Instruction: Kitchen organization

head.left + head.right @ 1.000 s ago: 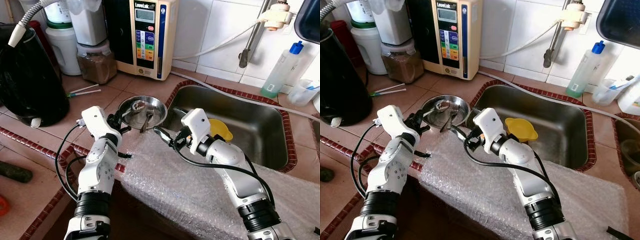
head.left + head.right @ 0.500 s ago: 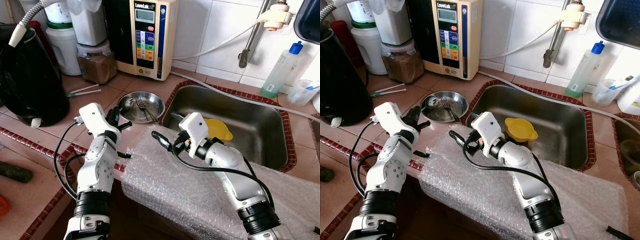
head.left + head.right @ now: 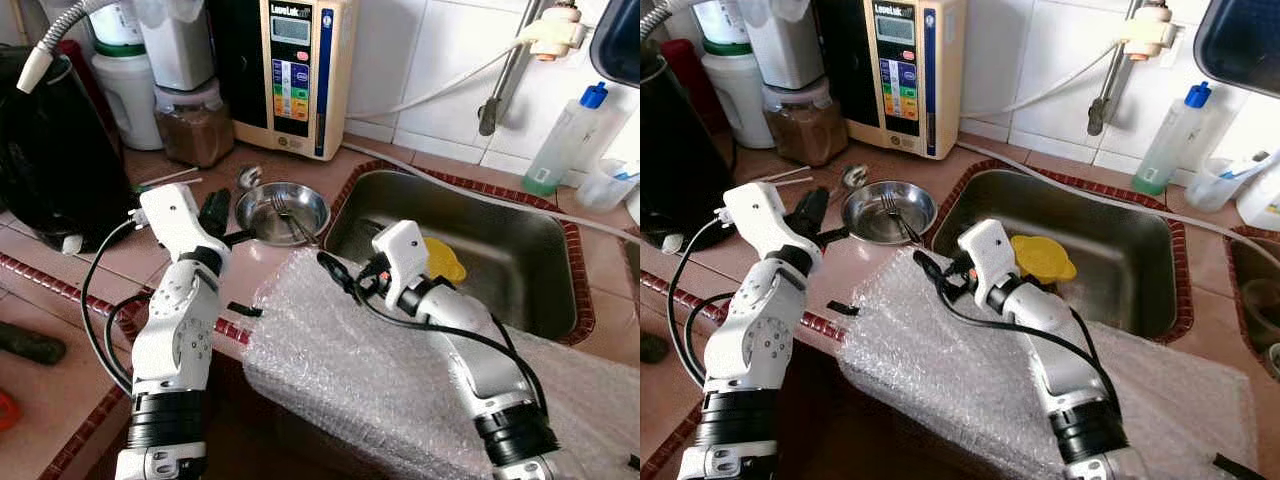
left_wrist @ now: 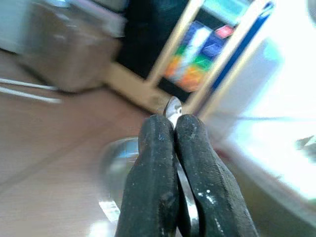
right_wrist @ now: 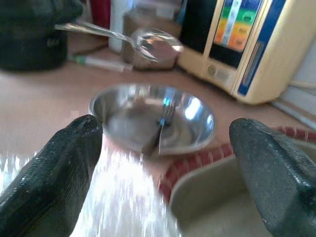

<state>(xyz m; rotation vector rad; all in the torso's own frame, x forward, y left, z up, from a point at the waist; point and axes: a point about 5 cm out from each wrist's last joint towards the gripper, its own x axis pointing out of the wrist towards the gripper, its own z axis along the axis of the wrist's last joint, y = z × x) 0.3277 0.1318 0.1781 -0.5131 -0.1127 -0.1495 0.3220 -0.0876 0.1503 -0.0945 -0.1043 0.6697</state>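
A round steel bowl [image 3: 282,212] stands on the tiled counter beside the sink, with a fork [image 3: 288,216] lying in it. My left gripper [image 3: 218,208] hovers just left of the bowl, shut on the handle of a metal spoon [image 3: 245,178]; the spoon's bowl sticks up past the fingertips [image 4: 163,129]. My right gripper [image 3: 338,278] is open over the edge of the bubble wrap, a little in front of the steel bowl [image 5: 150,117]. Nothing lies between its wide-spread fingers [image 5: 54,168].
A sheet of bubble wrap [image 3: 380,375] covers the counter's front edge. The steel sink [image 3: 520,235] holds a yellow funnel [image 3: 447,262]. A water ioniser [image 3: 295,70], a jar of brown powder [image 3: 195,125] and a black appliance [image 3: 50,150] line the back and left.
My left gripper has lifted the spoon out of the steel bowl and drawn it left. My right gripper has stayed just in front of the bowl, where the fork now lies flat.
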